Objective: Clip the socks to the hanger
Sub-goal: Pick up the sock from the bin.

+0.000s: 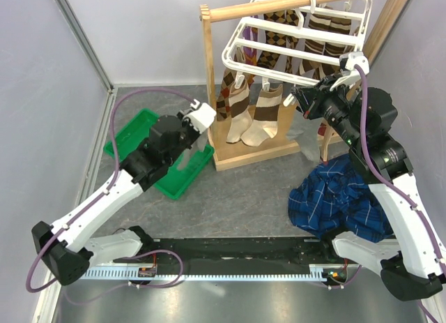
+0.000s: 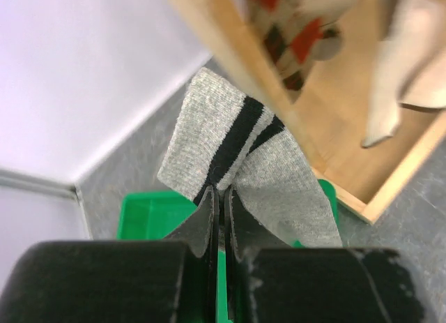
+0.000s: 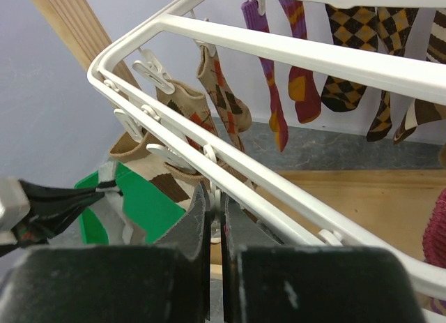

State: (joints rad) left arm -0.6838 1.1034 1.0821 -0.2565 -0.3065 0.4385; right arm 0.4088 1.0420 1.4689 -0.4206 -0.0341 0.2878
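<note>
Overhead, we see the hanger [image 1: 293, 54] hooked on the wooden rail [image 1: 293, 5], with the right gripper [image 1: 304, 98] at its near edge. At the left wrist, the left gripper [image 2: 221, 201] is clamped on a grey sock [image 2: 209, 128] above the green tray [image 2: 150, 211]. At the right wrist, we find the fingers pinched on a white clip [image 3: 216, 227] under the hanger's rim.
</note>
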